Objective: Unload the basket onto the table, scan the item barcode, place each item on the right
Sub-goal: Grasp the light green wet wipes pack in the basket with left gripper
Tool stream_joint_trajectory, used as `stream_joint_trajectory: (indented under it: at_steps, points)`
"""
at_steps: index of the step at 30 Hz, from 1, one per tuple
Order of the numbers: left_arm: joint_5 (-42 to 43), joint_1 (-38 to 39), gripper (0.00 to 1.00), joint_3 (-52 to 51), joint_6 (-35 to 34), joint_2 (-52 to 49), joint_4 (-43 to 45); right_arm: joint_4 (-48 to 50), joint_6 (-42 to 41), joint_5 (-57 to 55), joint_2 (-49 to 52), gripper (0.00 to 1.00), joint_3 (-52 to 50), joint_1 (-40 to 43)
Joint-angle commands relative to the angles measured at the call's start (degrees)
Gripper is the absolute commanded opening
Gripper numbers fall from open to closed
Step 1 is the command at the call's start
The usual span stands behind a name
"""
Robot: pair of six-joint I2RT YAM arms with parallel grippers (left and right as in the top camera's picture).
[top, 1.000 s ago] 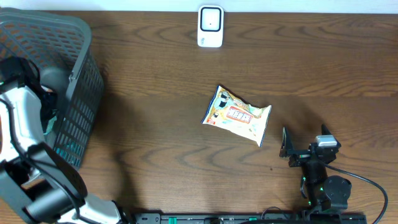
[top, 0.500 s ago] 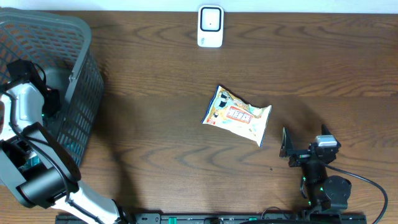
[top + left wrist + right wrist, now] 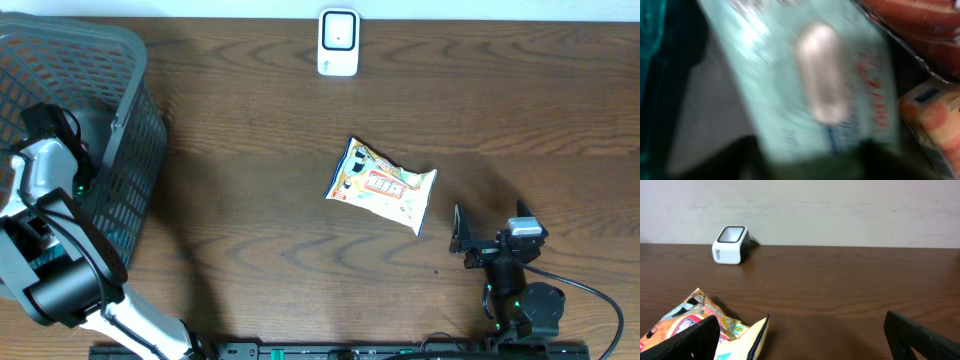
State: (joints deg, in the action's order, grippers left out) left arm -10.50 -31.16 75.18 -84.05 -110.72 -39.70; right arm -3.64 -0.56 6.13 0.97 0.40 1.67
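My left arm (image 3: 45, 165) reaches down into the grey basket (image 3: 125, 60), which hides its gripper from overhead. In the blurred left wrist view, a pale teal pack (image 3: 815, 85) with a white oblong shape and red print fills the frame. It lies close in front of my left gripper (image 3: 805, 162), whose dark fingers (image 3: 735, 160) show at the bottom corners. They are closing but do not grip it yet. The white scanner (image 3: 338, 42) stands at the table's far edge. My right gripper (image 3: 460, 235) rests open at the front right, nothing between its fingers (image 3: 690, 340).
A yellow snack bag (image 3: 381, 187) lies mid-table, just left of my right gripper, and shows at the lower left (image 3: 715, 330) in the right wrist view. In the basket, a red pack (image 3: 920, 20) and an orange one (image 3: 935, 120) lie beside the teal pack.
My left arm has shifted slightly right and lower inside the basket. The right arm, snack bag and scanner have not moved.
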Motion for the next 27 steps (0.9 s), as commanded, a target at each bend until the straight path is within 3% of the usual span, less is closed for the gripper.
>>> stream_joint_trajectory:
  at_steps: [1, 12, 27]
  points:
    - [-0.7, -0.7, 0.08, -2.0, 5.4, -4.0, -0.7, -0.2, 0.9, -0.2, -0.3, 0.99, -0.1, -0.3]
    - [-0.5, -0.4, 0.07, -2.0, 22.4, 6.4, -1.0, -0.2, 0.9, -0.2, -0.3, 0.99, -0.1, -0.3]
    - [5.1, 0.7, 0.07, -2.0, 23.8, 42.3, -0.8, -0.2, 0.9, -0.2, -0.3, 0.99, -0.1, -0.3]
